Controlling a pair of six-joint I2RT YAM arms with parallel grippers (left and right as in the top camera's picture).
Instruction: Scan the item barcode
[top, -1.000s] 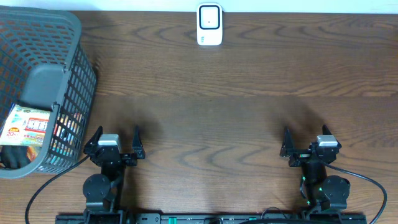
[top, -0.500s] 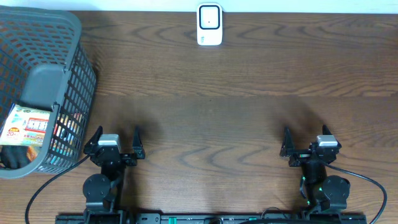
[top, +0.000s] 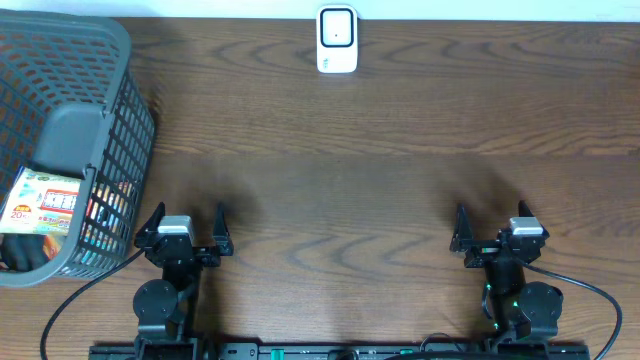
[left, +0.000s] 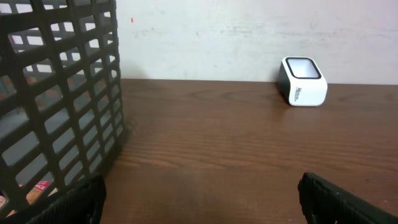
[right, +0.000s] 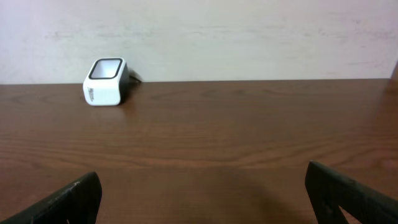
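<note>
Stretching open between the arms, the wooden table (top: 380, 180) gives free room up to its far edge. A grey mesh basket (top: 130, 170) fills the left corner, just beside the left gripper (top: 189, 213). That gripper and the right gripper (top: 490, 216) sit at the near edge, jaws spread wide, holding nothing. The white scanner (top: 337, 40) stands at the far edge. The overhead view shows the packet (top: 45, 200) inside the basket.

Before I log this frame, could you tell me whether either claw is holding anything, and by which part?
Nothing is held: the left claw and right claw both stand open and empty.
</note>
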